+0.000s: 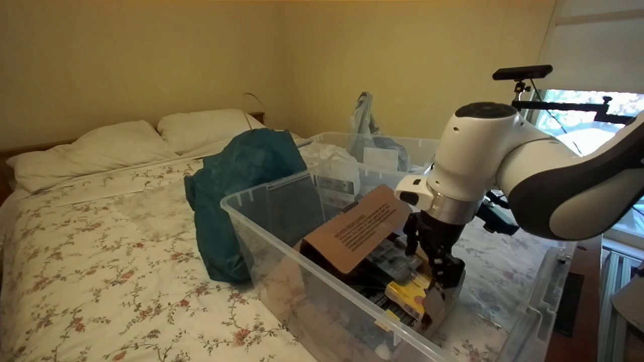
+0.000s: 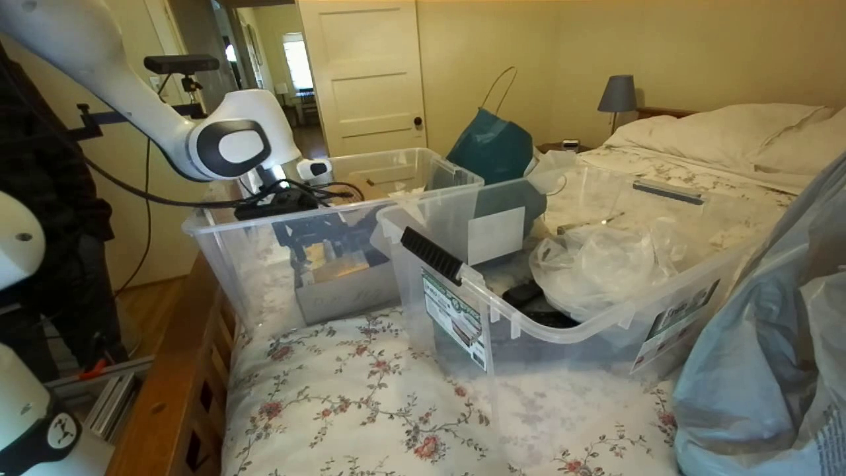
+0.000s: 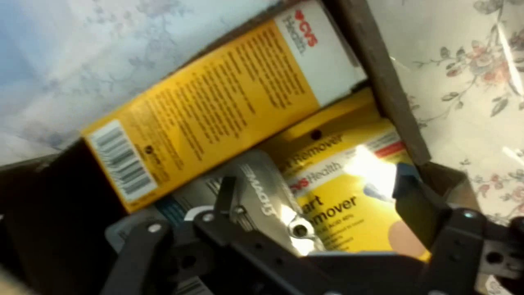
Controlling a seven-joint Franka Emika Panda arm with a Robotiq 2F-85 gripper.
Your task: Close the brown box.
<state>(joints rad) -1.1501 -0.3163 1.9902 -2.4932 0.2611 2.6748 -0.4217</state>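
Your gripper [image 3: 315, 182] is spread wide over the brown box [image 3: 385, 82]. The box's flap [image 1: 359, 229] stands tilted up, and a clear plastic tub [image 1: 314, 296] stands around the box.

One brown box [image 1: 359, 229], two tubs [image 2: 410, 199] [image 2: 555, 362]

White glare on yellow packet [image 3: 348, 200]

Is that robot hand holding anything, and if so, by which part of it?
Nothing is held: the gripper stands open, its jaws wide apart over the brown box.
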